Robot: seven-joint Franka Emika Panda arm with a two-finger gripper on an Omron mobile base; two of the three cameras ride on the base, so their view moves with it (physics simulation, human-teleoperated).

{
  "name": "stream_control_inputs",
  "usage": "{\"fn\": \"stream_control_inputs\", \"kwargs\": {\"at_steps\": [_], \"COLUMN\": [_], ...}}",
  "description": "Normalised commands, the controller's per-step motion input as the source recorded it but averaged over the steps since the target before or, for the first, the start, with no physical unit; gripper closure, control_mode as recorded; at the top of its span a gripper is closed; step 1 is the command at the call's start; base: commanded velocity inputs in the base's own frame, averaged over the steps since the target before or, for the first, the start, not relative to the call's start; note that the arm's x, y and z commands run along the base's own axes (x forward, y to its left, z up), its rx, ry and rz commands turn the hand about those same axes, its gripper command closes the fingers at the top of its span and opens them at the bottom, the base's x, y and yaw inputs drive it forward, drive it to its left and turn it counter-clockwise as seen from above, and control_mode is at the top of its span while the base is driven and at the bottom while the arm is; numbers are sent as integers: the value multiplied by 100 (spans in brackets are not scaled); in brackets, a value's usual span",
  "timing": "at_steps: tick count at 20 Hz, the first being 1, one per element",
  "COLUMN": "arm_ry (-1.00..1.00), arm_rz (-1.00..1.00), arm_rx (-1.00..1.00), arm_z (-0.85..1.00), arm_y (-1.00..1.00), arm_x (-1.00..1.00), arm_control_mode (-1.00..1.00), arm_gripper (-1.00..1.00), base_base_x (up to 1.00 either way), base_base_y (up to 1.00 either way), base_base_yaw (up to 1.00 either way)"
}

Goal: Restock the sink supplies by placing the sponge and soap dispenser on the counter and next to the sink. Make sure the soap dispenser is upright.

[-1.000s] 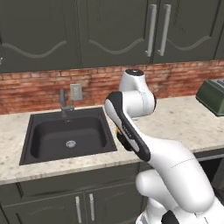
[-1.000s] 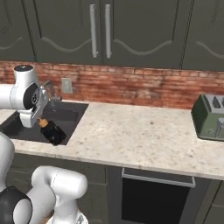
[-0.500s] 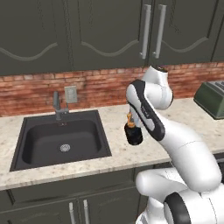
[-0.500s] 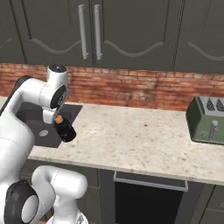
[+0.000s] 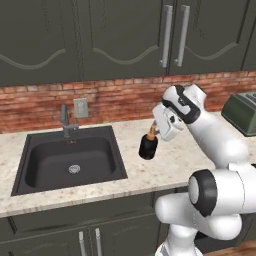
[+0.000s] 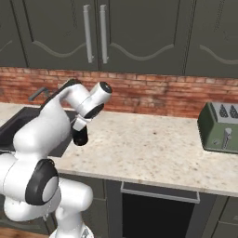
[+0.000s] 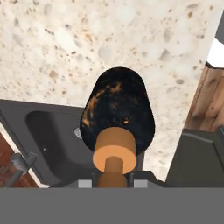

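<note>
Left base view: the two-finger gripper (image 5: 153,134) is pinching the squat black soap dispenser (image 5: 148,147) by its pump, carrying it tilted above the beige speckled counter (image 5: 165,167) beside the dark sink (image 5: 70,160); next it probably needs straightening and lowering.

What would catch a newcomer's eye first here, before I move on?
First, the white arm carrying the soap dispenser, a black bottle with an orange-tan pump top, jaws shut on the pump and the body hanging above the counter just right of the sink. The dark sink with its silver drain stands out against the pale speckled stone. A green toaster sits far right by the red brick wall.
</note>
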Motion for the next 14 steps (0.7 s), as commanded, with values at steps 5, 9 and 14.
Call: {"fn": "stream_control_inputs", "kwargs": {"at_steps": [5,9,14], "arm_ry": [0,2,2], "arm_rz": [14,2,0], "arm_rx": [14,1,0], "arm_z": [-44,-14,-3], "arm_y": [4,11,2], "arm_x": [58,55,40], "arm_control_mode": [-100,-100,-100], "arm_gripper": [100,100,100], "base_base_x": [0,0,0], "base_base_y": [0,0,0], "base_base_yaw": [0,0,0]}}
